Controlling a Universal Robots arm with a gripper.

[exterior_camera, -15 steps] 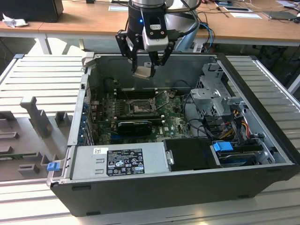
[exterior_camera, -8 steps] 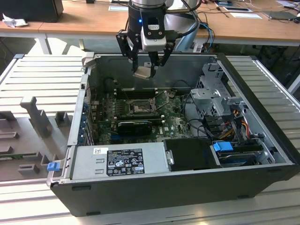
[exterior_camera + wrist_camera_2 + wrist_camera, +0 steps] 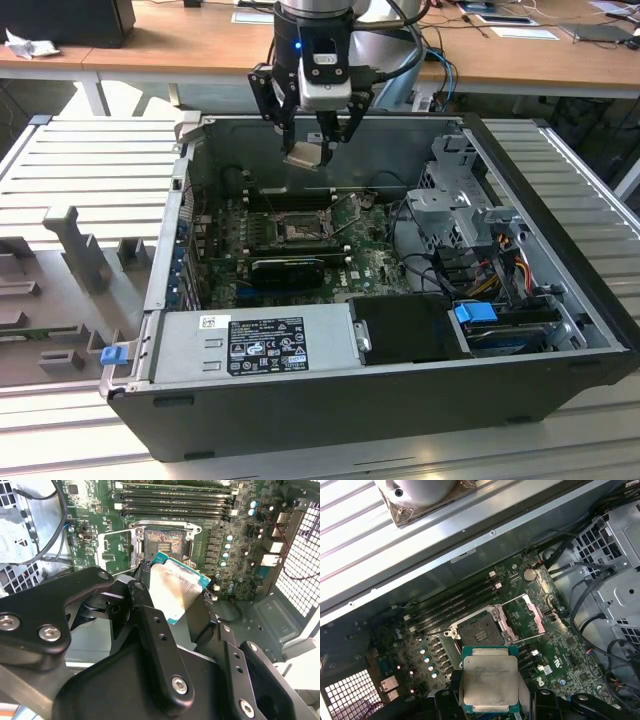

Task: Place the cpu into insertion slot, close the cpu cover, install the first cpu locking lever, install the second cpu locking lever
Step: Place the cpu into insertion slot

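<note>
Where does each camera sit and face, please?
Exterior view: off the arm, looking down into the open case; shows the pincer holding the cpu.
First wrist view: on the wrist, looking past the pincer-held cpu at the socket.
Second wrist view: on the wrist, looking over pincer links.
Both wrist views share cpu and socket.

An open black metal computer case [image 3: 330,420] lies on a ribbed pale grey metal table [image 3: 90,150], with a long brown wooden table [image 3: 180,50] behind it. Inside, a green motherboard [image 3: 375,250] carries a long black card [image 3: 288,268] and rows of black memory slots [image 3: 455,604]. A grey metal power supply box [image 3: 250,340] sits along the case's near wall. A perforated grey drive cage [image 3: 450,195] and a bundle of coloured cables [image 3: 505,255] stand at the exterior view's right.
</note>
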